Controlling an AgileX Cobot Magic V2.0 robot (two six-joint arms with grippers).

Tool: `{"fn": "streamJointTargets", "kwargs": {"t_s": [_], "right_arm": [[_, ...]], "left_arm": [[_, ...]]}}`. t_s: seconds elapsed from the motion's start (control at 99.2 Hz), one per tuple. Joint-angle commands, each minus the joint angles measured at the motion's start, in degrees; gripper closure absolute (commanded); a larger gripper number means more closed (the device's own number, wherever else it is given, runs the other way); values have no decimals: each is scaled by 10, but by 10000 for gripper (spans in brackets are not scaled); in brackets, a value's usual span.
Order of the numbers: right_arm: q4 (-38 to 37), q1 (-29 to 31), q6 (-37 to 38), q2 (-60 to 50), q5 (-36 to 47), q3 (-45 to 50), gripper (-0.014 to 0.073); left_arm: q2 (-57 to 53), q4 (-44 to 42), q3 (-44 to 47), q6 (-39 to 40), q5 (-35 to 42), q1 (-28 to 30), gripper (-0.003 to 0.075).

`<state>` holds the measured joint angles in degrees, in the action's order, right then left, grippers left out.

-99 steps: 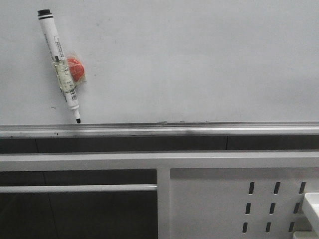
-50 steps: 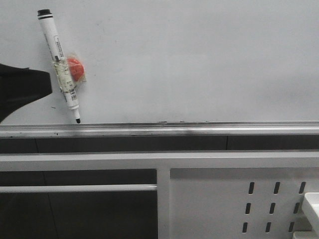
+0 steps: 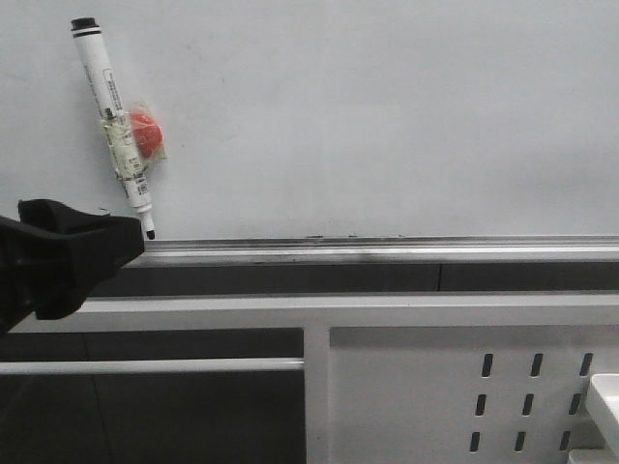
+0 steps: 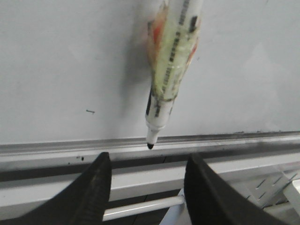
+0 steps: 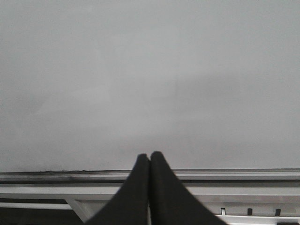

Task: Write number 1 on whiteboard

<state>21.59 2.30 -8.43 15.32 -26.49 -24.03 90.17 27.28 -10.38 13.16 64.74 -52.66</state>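
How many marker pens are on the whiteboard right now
1. The marker pen hangs tilted on the whiteboard, upper left, tip down just above the rail, beside a red magnet. None appears elsewhere on the visible board.

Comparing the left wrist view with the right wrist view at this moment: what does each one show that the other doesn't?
Only the left wrist view shows the white marker pen, uncapped with its tip down, an orange-red piece taped to it, hanging on the whiteboard above the open left gripper. Only the right wrist view shows the right gripper, fingers pressed together, facing bare board. Both show the whiteboard and its silver rail, with no number 1 written.
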Motion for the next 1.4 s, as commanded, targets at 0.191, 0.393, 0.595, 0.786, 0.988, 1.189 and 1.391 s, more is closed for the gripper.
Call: {"fn": "streamJointTargets", "kwargs": {"t_s": [0.191,0.393,0.595,0.786,0.988,1.189,1.391], "right_arm": [[5,-9,-4,11,53,-19,663],[5,-25,-5,11,53,-19,663],[5,-27,-5,11,52,-19,663],[5,-27,-5,11,51,-19,663],[5,-33,-5,11,46,-19,663],[11,-82,-76,13,15,-20,663],[22,-180,-189,67,-40,-67,663]], "left_arm": [[10,8,-55,7,133,-5,386],[22,21,-78,-5,133,-5,386],[27,46,-86,-6,133,-5,389],[27,45,-86,-6,133,-5,670],[27,45,-86,-7,133,-5,740],[27,-39,-74,-44,133,-5,740],[22,-181,-71,-116,117,-5,740]]}}
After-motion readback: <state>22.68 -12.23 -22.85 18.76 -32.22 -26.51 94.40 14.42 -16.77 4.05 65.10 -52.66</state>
